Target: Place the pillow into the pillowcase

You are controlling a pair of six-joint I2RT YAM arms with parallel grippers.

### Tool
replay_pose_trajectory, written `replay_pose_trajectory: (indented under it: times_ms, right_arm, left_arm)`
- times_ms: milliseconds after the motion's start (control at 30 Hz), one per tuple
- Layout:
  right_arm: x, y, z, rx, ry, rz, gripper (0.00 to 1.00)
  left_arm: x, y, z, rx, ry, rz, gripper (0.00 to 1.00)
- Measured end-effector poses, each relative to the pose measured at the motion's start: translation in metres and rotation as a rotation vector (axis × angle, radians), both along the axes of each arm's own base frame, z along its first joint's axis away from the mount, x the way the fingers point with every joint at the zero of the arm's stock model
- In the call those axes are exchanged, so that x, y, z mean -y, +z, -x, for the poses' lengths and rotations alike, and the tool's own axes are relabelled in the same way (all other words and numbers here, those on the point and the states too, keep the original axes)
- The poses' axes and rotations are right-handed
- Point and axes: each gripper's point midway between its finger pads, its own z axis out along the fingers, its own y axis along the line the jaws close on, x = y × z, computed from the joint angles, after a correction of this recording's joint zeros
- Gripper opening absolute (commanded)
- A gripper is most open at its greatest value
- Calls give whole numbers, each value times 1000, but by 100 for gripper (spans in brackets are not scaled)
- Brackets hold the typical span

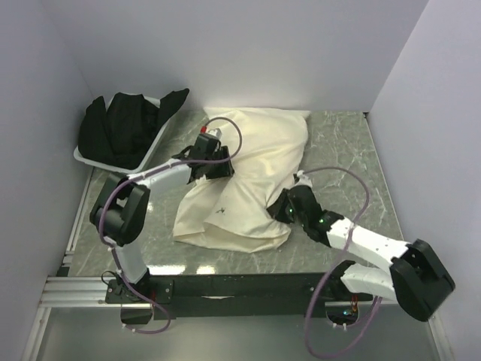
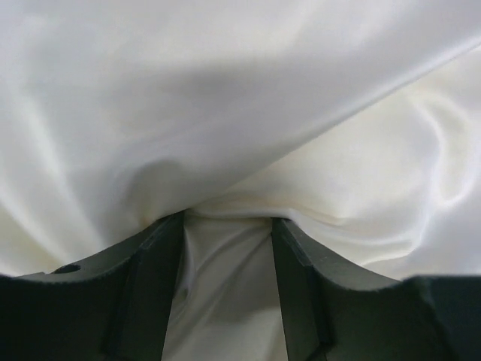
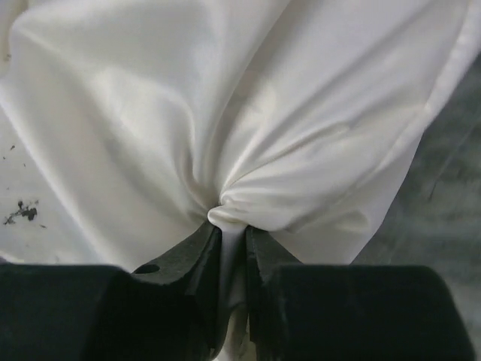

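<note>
1. The left gripper (image 1: 214, 164) is opening, with loose cream cloth between its fingers, which stand somewhat apart; if its next grip includes the pillow (image 1: 218, 222) as well as the pillowcase (image 1: 263, 139), pulling would likely drag both together instead of sliding one over the other
2. The pillow seems to be the near-left lobe of the cream heap, its far end under the pillowcase; how far inside it sits cannot be told, and a hidden, folded mouth could jam it
3. The right gripper (image 1: 284, 204) is clamped tight on a small pinch of pillowcase, with gathers radiating from it; so little cloth may slip free or bunch when tugged
4. At far left a white tray (image 1: 84, 154) of black cloth (image 1: 124, 124) sits near the left arm's elbow, which could knock it
5. The left arm's cable (image 1: 234, 135) loops over the pillowcase and might snag
6. The table (image 1: 353, 158) to the right shows nothing in the way
</note>
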Motion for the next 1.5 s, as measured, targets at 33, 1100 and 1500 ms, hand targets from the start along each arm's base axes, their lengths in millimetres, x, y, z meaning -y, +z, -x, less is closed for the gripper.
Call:
replay_pose_trajectory:
  times_ms: [33,1100,1500]
  right_arm:
    - [-5,-2,14,-15,28,-19,35]
    - [42,-55,121,-185,-44,-209,21]
    - [22,-45,94,-253,1,-58,18]
  left_arm:
    - [3,0,10,12,-7,-6,56]
    - [83,-5,212,0,-329,-1,8]
    - [79,-27,168,-95,-249,68,6]
